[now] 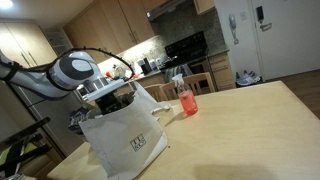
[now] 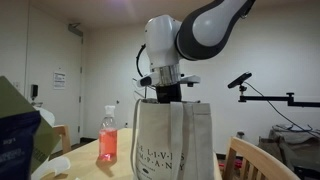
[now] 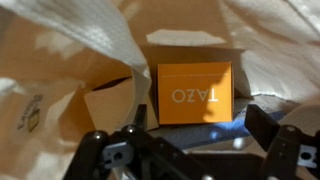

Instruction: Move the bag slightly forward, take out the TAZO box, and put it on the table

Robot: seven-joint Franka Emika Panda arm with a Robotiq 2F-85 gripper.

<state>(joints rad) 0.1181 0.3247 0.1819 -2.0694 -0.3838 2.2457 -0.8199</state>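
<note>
Hovering inside the bag [image 3: 90, 40], gripper [image 3: 185, 142] points straight down at the TAZO box [image 3: 195, 95]. Fingers [image 3: 268, 130] stand wide apart with nothing between them and not touching the box.

The box lies flat on the bag floor, broad orange face up, just beside a tan carton [image 3: 110, 100]. White "TAZO" lettering reads upside down in the wrist view; no other print on it is legible.

Handling, as a judgement: a small cardboard carton, likely light and fairly stiff, but the walls would dent under a hard squeeze. The smooth printed face could be a bit slippery. Best hold is across the two short-span edges, pads on opposite side walls, not on the flat top. The cloth walls crowd in close, so a finger could snag them on the way down or up.

The bag is white canvas cloth, soft, and would likely shift or fold if nudged. In both exterior views it stands upright on the table [image 1: 250, 130] with the gripper dipped into its mouth [image 2: 165, 95]. Side print shows in an exterior view [image 2: 170, 150], only partly readable: "LIVI" above "PAN". The dark logo [image 1: 137, 143] is too small to read.

Past the bag stands a red bottle [image 1: 186, 100], apart from it. Kitchen cabinets lie far behind.
</note>
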